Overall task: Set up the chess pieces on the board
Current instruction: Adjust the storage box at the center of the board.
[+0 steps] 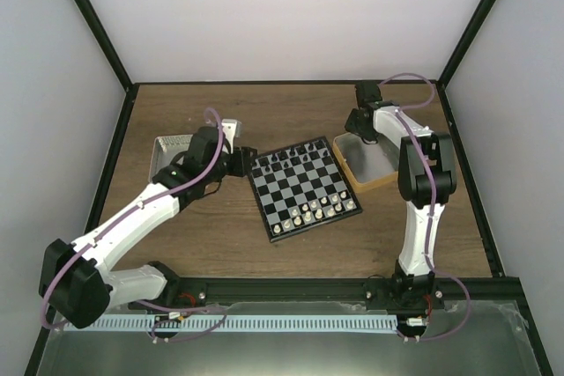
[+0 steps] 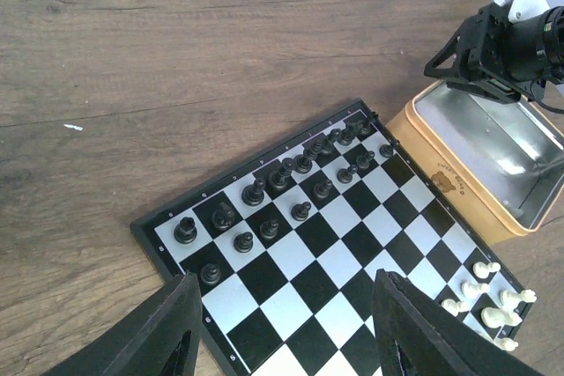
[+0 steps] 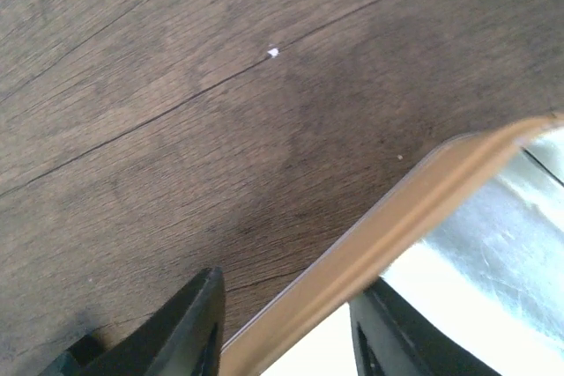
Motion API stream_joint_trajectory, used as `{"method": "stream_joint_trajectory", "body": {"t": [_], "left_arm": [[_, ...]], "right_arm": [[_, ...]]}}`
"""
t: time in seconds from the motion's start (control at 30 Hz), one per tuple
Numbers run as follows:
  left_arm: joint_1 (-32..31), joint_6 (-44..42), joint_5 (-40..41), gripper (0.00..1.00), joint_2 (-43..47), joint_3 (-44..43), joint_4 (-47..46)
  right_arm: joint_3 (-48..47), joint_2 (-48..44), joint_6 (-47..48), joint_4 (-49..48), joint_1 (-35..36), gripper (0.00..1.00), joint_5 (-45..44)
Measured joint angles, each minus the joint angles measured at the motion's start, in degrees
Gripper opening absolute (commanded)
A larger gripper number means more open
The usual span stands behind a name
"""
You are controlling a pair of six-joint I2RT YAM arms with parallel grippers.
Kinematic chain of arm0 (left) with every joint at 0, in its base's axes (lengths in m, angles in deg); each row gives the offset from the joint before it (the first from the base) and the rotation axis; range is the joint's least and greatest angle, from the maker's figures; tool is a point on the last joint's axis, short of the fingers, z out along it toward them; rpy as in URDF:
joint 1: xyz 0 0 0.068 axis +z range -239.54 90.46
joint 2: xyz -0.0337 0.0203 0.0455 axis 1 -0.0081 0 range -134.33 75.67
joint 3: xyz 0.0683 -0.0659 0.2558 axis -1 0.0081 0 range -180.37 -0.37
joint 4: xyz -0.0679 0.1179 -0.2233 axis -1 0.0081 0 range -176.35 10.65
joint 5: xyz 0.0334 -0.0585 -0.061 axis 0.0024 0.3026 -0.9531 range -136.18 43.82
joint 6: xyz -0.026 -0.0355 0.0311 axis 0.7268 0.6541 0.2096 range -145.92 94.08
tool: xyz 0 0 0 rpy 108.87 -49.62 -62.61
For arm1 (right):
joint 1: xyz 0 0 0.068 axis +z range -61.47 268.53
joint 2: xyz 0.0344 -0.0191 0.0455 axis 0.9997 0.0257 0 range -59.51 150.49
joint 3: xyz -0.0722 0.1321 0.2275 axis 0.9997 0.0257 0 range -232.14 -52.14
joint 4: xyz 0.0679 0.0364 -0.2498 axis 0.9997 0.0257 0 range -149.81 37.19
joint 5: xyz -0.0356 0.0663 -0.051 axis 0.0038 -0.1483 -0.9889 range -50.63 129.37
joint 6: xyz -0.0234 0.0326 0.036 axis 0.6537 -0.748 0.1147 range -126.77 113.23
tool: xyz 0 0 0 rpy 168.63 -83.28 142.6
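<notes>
At the middle of the worktop [image 1: 220, 248] you have the board [image 1: 304, 189], turned at an angle. The cream-white chess pieces [image 1: 319, 211] are gathered along its near-right edge and the black chessmen [image 1: 295, 158] are ranked along the far edge. In the left wrist view the white ones by the board's corner are standing upright.

Your left gripper [image 1: 243, 163] hovers just by the board's far-left corner, jaws apart with nothing between them. From its own camera you look down between the two fingers [image 2: 176, 332] onto bare squares and the black rows.

Your right gripper [image 1: 359, 129] is at the far end of the orange-tan tray [image 1: 374, 184], well apart from the white pieces. Its wrist camera shows one finger [image 3: 198, 323] outside the tray's tan wall and the other inside, so the rim runs right between them. They are only straddling that wall, not pinching it.

A grey metal tray [image 1: 166, 149] sits behind your left arm, partly hidden by it
</notes>
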Motion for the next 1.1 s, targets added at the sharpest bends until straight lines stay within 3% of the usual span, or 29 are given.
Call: {"method": "stream_joint_trajectory", "body": {"t": [0.27,0.53,0.87,0.97,1.1], "left_arm": [[0.72,-0.22,-1.75,0.55,0.02,0.02,-0.72],[0.72,-0.2,-2.21,0.55,1.44,0.83,-1.29],[0.72,-0.17,-2.95,0.56,2.12,1.4,-1.44],[0.72,-0.17,-3.23,0.56,2.12,1.46,-1.46],[0.72,-0.15,-3.54,0.56,2.12,1.51,-1.68]], "right_arm": [[0.48,-0.28,7.48,-0.17,0.0,0.2,-0.68],[5.33,-3.48,16.28,-1.86,0.0,0.17,0.46],[19.37,-13.51,31.19,-4.02,0.15,0.11,10.88],[21.05,-14.67,35.06,-4.17,0.22,0.12,11.69],[22.27,-15.15,37.64,-3.67,0.22,0.28,11.87]]}}
